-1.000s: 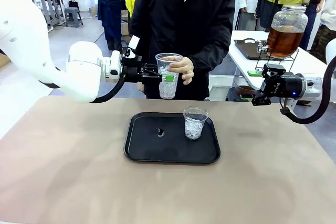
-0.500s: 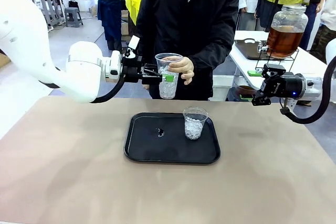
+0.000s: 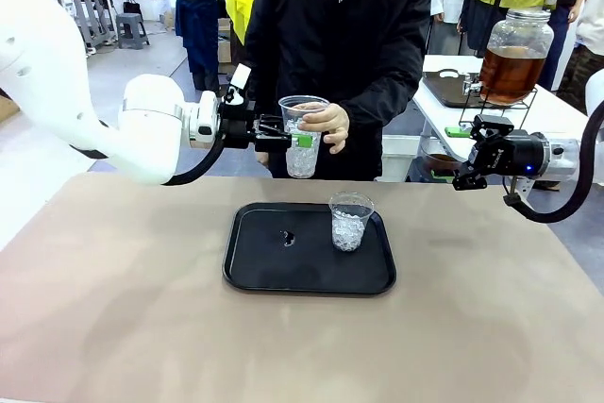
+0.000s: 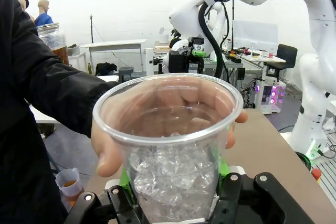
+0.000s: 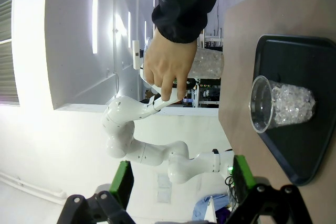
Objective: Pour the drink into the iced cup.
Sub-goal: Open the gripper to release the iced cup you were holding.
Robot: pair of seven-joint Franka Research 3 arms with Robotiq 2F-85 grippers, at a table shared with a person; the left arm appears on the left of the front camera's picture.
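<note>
Nearest to us, the brown worktop (image 3: 113,327) carries one black tray (image 3: 274,276). On the tray's right part stands one clear iced cup (image 3: 350,222), upright and touched by neither tool. A small dark speck lies near the tray's middle, too small for us to name.

Beyond the tray's far edge, the left tool (image 3: 300,142) is clamped on a second cup of ice, the raised cup (image 3: 302,159). In the left wrist view its green pads press both sides of the cup wall low down. The person's hand (image 3: 328,125) wraps the same cup near the rim from the far side, so both hold it at once. Off the worktop's right edge, the right tool (image 3: 469,151) hangs with its fingers spread wide and nothing between them.

Farthest off, on a white side table (image 3: 557,115), one glass jar dispenser (image 3: 517,30) on a wire stand holds the drink (image 3: 510,73), amber-brown and filling roughly the lower half.

Set against the pictures from a second and half a second ago, almost nothing has moved. Both arms, both cups and the hand sit where they were, and only the person's body has shifted a little. We judge that the handover is paused halfway, with the cup not yet released. Pouring has not begun: each cup shows ice only, and the drink is in the jar, well apart from both.

Counted: two tools, two iced cups, one tray, one dispenser, two hands
</note>
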